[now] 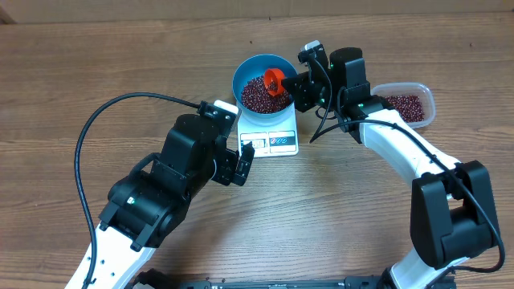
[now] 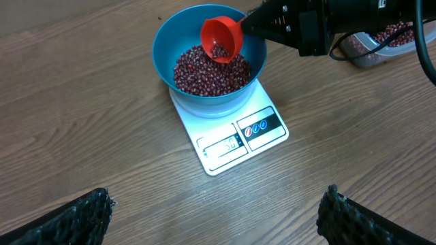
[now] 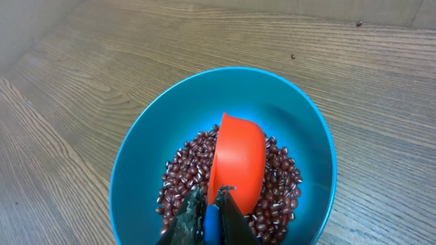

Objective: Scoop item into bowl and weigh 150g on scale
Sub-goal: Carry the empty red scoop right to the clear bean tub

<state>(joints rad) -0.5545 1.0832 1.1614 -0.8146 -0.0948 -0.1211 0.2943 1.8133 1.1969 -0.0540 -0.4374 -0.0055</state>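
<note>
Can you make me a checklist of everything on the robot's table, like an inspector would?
Surface: wooden table, with visible grain.
Job's things: blue bowl sits on the white scale, partly filled with beans; the display is too blurry to read.
Clutter: clear tub with more beans by the right arm; two stray beans on the wood.
Pincers: right pincer shut on the handle of the red scoop, which is tipped over the bowl; left pincer open, holding nothing.
Cables: black cable loops off the left arm; second cable hangs at the right arm.
Surroundings: nothing seen.
</note>
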